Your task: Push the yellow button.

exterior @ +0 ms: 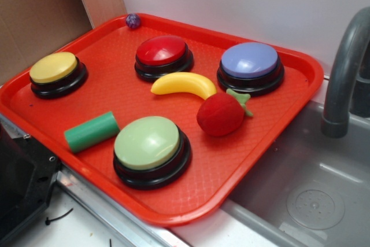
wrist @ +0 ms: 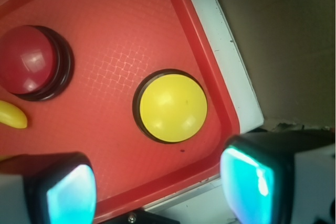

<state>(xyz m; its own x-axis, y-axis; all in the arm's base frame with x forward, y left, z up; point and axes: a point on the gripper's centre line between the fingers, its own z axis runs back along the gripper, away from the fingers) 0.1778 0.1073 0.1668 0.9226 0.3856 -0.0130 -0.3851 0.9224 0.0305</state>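
Two fingers (wrist: pixel 71 192) with glowing teal pads fill the bottom of the wrist view, spread wide apart and holding nothing; the gripper (wrist: pixel 157 184) hangs above the near rim of the red tray (exterior: pixel 272 143). Just beyond them sits the yellow button (wrist: pixel 172 107), on its black base in the tray's corner, apart from everything else. From the outside view that button (exterior: pixel 54 67) is at the tray's left corner. Also on the tray are a red button (exterior: pixel 162 50), a blue button (exterior: pixel 250 61), a green button (exterior: pixel 147 143), a banana (exterior: pixel 184 83), a strawberry (exterior: pixel 221 114) and a green cylinder (exterior: pixel 91 131).
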